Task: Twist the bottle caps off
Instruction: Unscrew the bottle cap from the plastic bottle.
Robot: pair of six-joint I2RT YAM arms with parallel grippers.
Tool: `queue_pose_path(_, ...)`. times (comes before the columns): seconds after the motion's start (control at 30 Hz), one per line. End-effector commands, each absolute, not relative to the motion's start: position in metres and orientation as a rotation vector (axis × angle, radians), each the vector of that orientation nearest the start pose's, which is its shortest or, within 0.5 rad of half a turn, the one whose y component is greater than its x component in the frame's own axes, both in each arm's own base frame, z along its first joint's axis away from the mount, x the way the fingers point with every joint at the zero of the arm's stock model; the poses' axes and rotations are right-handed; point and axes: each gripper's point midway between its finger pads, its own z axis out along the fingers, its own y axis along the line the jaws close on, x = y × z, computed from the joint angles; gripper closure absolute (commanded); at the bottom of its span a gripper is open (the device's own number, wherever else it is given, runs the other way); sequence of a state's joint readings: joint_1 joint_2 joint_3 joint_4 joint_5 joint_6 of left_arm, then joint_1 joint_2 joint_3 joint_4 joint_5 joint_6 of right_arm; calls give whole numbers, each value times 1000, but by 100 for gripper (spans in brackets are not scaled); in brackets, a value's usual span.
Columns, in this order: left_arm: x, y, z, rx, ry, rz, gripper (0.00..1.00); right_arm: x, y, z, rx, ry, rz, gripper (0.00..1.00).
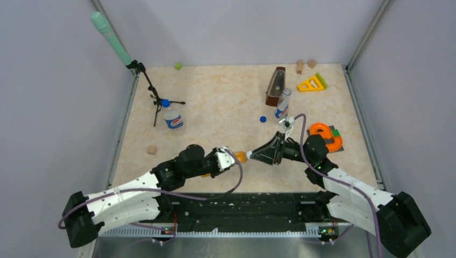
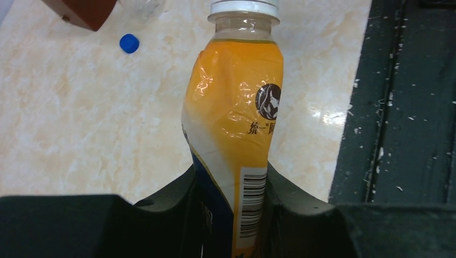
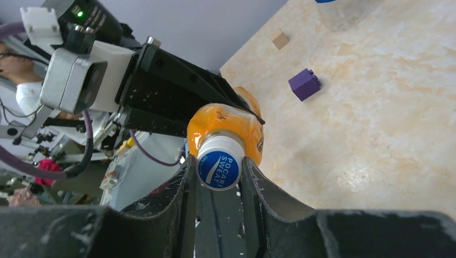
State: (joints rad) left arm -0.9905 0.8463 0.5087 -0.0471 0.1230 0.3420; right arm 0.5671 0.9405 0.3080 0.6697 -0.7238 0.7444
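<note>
Gripping matters most here: the left tool (image 1: 228,158) clamps the orange bottle (image 2: 236,107) low on its body, held sideways above the worktop (image 2: 80,118), while the right tool (image 1: 257,155) is closed on its white-blue cap (image 3: 218,169). Judging by the crumpled label, squeeze no harder; twist the cap about the bottle's axis, keeping both wrists in line. One blue cap (image 2: 129,43) lies loose on the worktop; another dark cap (image 1: 165,102) tops a standing bottle (image 1: 172,119).

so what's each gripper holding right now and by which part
The left gripper clamps the orange bottle around its lower body; the right gripper is shut on that bottle's cap.
</note>
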Motion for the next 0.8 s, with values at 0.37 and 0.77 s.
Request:
queue_pose_path(0.37,132,-293,210,1340,1386,-890,100,152,266,200,-641,1643,1489,100)
queue_pose_path(0.77,201,-265,159,1260,1505,-416,100,182,266,217,-386,1712,1478,49)
